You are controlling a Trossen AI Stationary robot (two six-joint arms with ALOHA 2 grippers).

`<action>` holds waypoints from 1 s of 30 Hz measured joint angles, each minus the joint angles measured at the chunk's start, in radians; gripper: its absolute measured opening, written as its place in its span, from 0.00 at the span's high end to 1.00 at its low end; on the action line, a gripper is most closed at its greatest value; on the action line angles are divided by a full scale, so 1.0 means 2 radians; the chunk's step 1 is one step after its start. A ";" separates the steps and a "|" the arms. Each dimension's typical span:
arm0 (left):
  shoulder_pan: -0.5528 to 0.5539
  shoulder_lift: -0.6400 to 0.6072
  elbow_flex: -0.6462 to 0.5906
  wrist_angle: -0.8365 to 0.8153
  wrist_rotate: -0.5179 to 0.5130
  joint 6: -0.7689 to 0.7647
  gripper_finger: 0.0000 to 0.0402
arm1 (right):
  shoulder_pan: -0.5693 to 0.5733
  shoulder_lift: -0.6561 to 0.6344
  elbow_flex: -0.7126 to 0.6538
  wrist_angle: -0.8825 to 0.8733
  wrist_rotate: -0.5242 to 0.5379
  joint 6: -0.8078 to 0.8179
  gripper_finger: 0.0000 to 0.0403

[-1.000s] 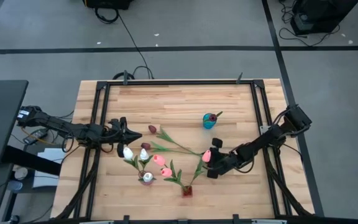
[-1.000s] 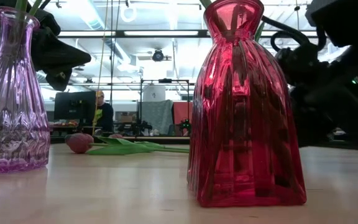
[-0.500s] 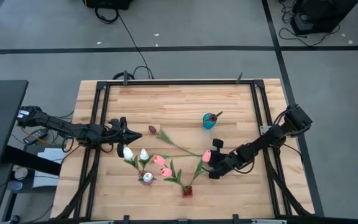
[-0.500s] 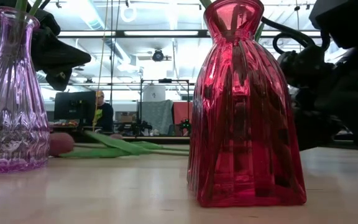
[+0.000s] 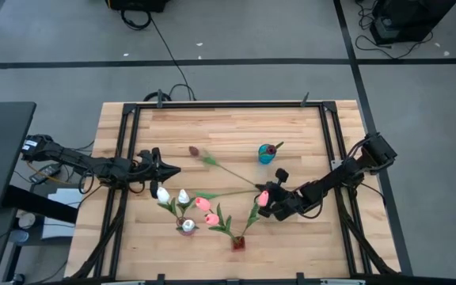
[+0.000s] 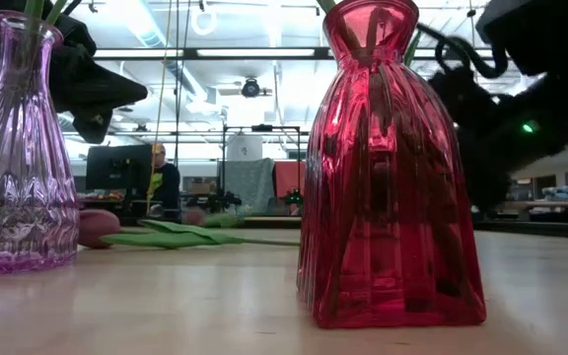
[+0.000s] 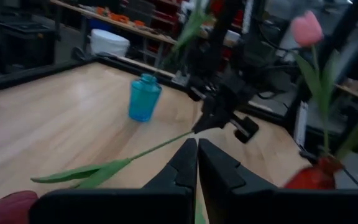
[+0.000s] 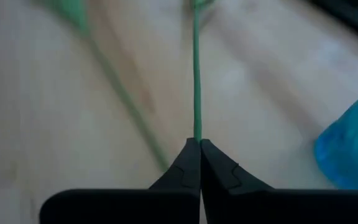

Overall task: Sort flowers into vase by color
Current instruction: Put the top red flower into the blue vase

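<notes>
Near the blue vase (image 5: 267, 154), the right gripper (image 5: 269, 191), clamped on the maroon tulip's stem (image 8: 196, 74), should lift slowly, keeping hold.

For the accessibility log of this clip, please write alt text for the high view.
Seen from above, the right gripper is shut on the stem end of a maroon tulip lying across the wooden table. The left gripper waits shut at the left. White and pink tulips stand in vases near the front edge, and a blue vase stands farther back.
</notes>
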 joint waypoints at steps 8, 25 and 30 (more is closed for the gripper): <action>0.000 0.015 0.000 0.039 -0.035 -0.004 0.95 | 0.001 0.000 0.000 0.152 0.078 -0.061 0.99; 0.045 0.190 0.000 0.258 -0.054 -0.012 0.49 | 0.001 0.000 0.001 0.356 0.035 -0.242 0.99; 0.060 0.247 0.000 0.341 -0.032 0.011 0.47 | 0.001 0.000 0.001 0.359 0.018 -0.259 0.99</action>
